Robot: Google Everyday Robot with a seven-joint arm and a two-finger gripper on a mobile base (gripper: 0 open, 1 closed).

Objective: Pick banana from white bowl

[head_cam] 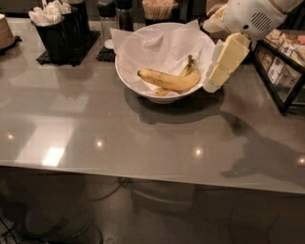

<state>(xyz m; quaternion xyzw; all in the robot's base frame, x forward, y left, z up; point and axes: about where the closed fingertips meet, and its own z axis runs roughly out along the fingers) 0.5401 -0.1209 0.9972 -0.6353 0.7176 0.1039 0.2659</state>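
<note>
A white bowl (125, 71) is sitting on the grey glossy counter (119, 143) in the upper middle of the frame, and a crumpled white paper liner (162, 45) is filling it and rising above its back rim. The banana (169, 80) is lying inside the bowl on that liner, stretching from left of centre toward the right wall, with its dark stem pointing up at the right end. A second, paler banana (161, 91) is lying beneath and behind it, mostly hidden, so only small parts are showing. The gripper (215, 78) is hanging in the upper right of the frame, slanting down and to the left from its white housing, with its cream-coloured tip just outside the bowl's right rim and clear of the banana; whether it is spread or closed cannot be told from this view. In the upper left, a black holder (62, 33) is standing on a black mat (71, 55) and is carrying a heap of white packets (47, 13). Behind the bowl, two dark shakers (116, 14) are standing side by side, and next to them a container of thin tan sticks (157, 8) is showing at the top edge. At the right edge, a black wire rack (281, 90) is holding small packets (281, 47). A brown rounded object (5, 31) is peeking in at the far left edge.
</note>
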